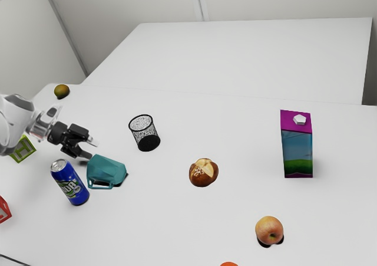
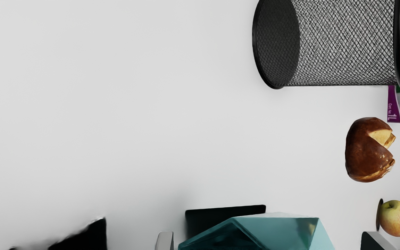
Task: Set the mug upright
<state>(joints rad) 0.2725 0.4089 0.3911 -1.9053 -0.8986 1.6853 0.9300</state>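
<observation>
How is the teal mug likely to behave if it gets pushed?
The mug looks stiff, judging by its crisp faceted walls. Lying on its side, it could rock, but flat facets and the handle would probably check rolling.

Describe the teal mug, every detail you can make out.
The teal mug lies on its side on the white table, close to the blue can. Its faceted body looks smooth and slightly glossy, perhaps ceramic, with a looped handle and a shadowed interior. Its mouth faces the open gripper. Whether can or gripper touches it, I cannot tell.
</observation>
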